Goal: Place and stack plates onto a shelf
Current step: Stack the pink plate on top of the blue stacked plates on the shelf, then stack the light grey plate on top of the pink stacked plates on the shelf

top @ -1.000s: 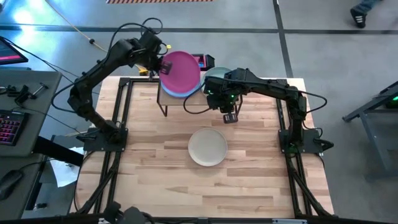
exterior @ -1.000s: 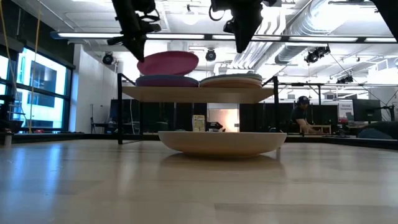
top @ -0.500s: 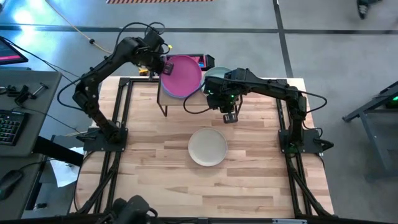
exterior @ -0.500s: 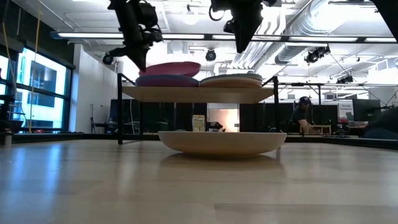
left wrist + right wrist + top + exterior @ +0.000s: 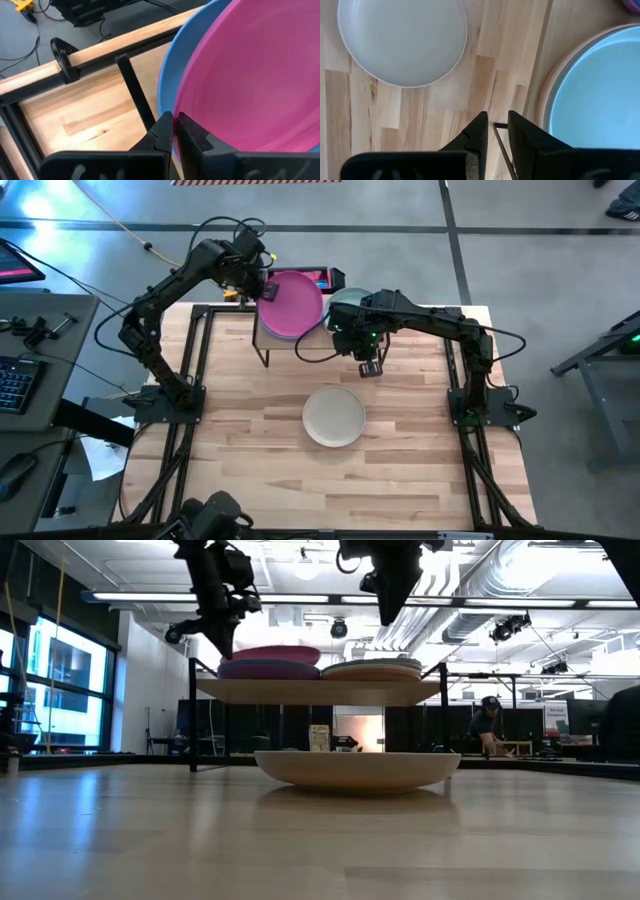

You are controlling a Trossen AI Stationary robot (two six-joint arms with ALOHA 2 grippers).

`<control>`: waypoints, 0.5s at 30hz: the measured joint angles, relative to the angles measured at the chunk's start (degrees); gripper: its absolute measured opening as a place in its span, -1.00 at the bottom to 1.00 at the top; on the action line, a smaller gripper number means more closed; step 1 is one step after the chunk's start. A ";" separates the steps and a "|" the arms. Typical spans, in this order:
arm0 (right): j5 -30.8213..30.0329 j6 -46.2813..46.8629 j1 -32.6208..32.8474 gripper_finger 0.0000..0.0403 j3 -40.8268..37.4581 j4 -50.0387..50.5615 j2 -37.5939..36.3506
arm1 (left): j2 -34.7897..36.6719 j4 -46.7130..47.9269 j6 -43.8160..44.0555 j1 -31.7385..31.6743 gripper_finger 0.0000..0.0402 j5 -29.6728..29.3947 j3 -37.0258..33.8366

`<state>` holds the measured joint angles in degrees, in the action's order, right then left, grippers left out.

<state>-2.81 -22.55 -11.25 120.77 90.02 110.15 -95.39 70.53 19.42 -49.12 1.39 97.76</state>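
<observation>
On the shelf [image 5: 320,690], at the table's far edge, sit two stacks of plates. My left gripper [image 5: 262,283] is at the left stack, shut on the pink plate [image 5: 292,302], which lies on top of a blue plate [image 5: 170,80]. The right stack [image 5: 372,669] is topped by a pale teal plate [image 5: 595,85] over a peach one. My right gripper [image 5: 370,367] hovers over the table just in front of the shelf, empty, its fingers a narrow gap apart. A cream plate [image 5: 334,416] rests flat on the tabletop at mid-table. My left gripper pinches the pink plate's rim [image 5: 186,107] on the plate's left side between its two fingers. The fingers come slanting down from the table's far left. The plate lies nearly flat on the blue plate [image 5: 268,670] of the left stack.
The shelf's thin black legs [image 5: 265,350] stand on the wooden tabletop. Black frame rails [image 5: 195,350] run along the table's left and right sides. Bare wood lies in front of and around the cream plate. A person [image 5: 487,725] sits far behind the table.
My left gripper has moved down and slightly toward the shelf, still shut on the pink plate. The plate, earlier tilted and raised above the left stack, has come down and levelled out on top of it.
</observation>
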 joint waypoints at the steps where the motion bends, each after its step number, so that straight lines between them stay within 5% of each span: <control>1: -0.10 0.00 0.00 -0.73 0.00 0.00 0.00 | 0.00 0.33 0.00 0.00 -0.96 0.00 0.00; 15: -0.41 0.03 0.00 -0.73 0.00 0.00 0.00 | 0.00 1.50 1.01 0.00 -0.67 3.45 -0.02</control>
<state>-3.22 -22.51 -11.25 120.77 90.02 110.15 -95.39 72.03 20.43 -49.12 4.84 97.73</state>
